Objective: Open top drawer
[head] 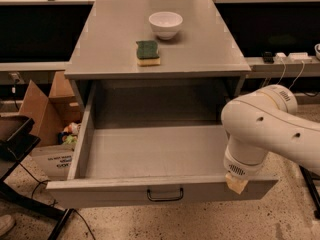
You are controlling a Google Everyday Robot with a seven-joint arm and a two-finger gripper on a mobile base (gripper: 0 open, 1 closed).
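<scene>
Top drawer (pixel 115 194) is seen pulled out.
The gripper (pixel 236 183) is held at its front right rim; its state cannot be told.

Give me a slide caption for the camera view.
Top drawer pulled wide open, the gripper at its front right rim; white bowl and green sponge sit on the cabinet top.

High, near view down over top drawer (pixel 110 194), claw (pixel 236 183) lower right
</scene>
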